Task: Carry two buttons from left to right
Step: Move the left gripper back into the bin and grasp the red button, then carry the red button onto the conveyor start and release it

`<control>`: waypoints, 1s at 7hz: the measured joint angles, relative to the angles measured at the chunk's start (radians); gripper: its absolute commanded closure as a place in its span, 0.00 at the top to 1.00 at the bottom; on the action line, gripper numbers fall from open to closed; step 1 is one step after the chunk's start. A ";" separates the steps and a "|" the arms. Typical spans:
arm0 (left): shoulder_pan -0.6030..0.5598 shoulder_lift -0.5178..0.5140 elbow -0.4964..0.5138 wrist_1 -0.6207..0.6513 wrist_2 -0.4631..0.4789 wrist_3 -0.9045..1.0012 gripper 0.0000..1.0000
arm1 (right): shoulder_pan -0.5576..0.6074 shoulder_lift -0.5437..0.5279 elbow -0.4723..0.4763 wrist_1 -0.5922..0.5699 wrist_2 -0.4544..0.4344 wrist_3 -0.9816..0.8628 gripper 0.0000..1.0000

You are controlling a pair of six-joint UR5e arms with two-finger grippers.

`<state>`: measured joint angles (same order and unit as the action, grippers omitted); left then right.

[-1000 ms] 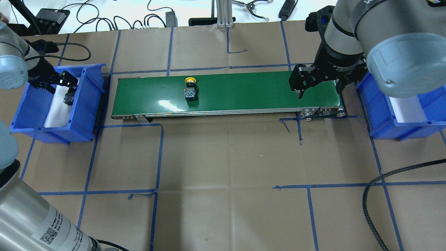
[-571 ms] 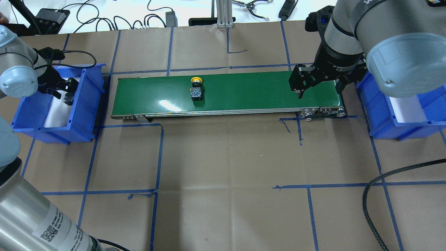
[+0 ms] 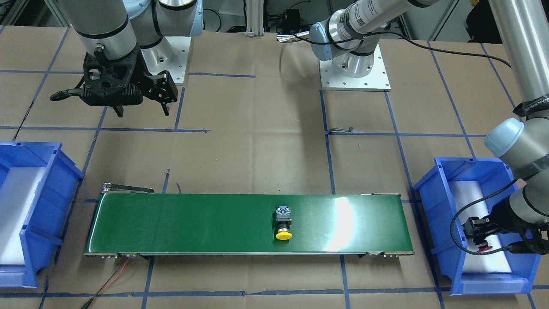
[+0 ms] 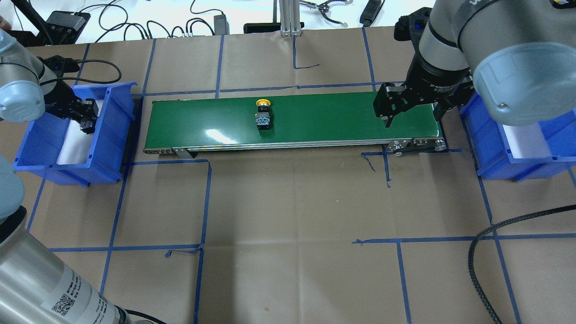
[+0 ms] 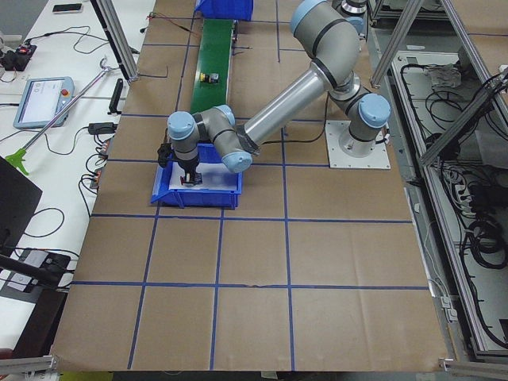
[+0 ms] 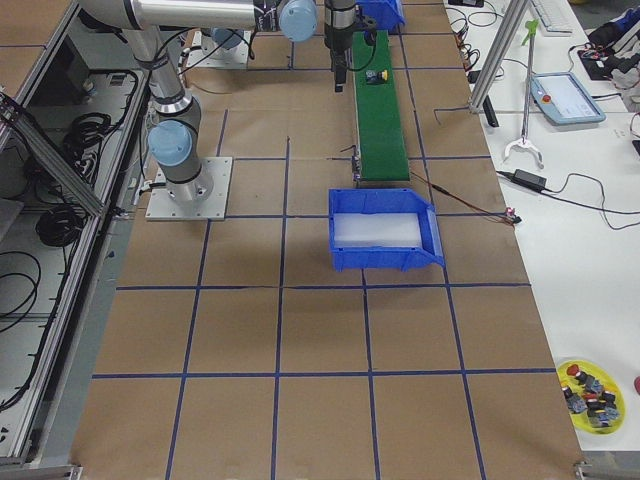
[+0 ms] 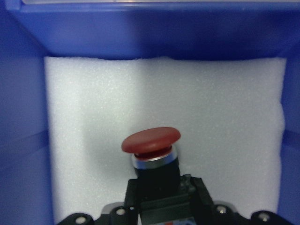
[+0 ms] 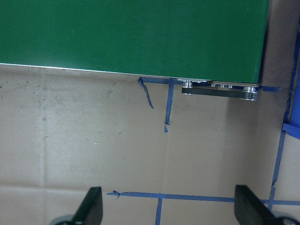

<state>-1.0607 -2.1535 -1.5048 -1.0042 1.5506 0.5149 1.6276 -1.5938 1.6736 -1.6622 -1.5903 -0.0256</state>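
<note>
Left pincer (image 4: 85,121) is down inside the blue bin (image 4: 114,135) at the robot's left end of the surface (image 4: 288,202), clamped on the black body of the red button (image 7: 151,139). In the left wrist view the red cap juts forward from the grip over the white foam (image 7: 164,89) that lines the bin floor; whether the button touches the foam I cannot tell.

Right pincer (image 4: 413,114) hangs over the bare table beside the right end of the green belt (image 4: 324,114), fingers (image 8: 93,206) spread wide apart, holding nothing and touching nothing. Beside it stands a second blue bin (image 4: 490,153).

On the belt, a little left of its middle, the yellow button (image 4: 263,118) lies on its side, cap pointing away from the robot, well apart from both pincers.
</note>
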 measured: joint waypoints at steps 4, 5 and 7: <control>0.005 0.158 0.020 -0.180 0.005 0.010 0.06 | -0.003 0.000 -0.001 -0.007 0.000 -0.001 1.00; 0.003 0.206 0.040 -0.255 0.005 0.013 0.06 | -0.003 0.000 0.000 -0.010 0.001 -0.001 1.00; -0.013 0.244 0.116 -0.423 0.005 0.014 0.06 | -0.002 0.007 0.000 -0.014 0.001 0.000 1.00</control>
<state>-1.0737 -1.9097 -1.3888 -1.4274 1.5551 0.5288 1.6258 -1.5873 1.6735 -1.6760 -1.5893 -0.0252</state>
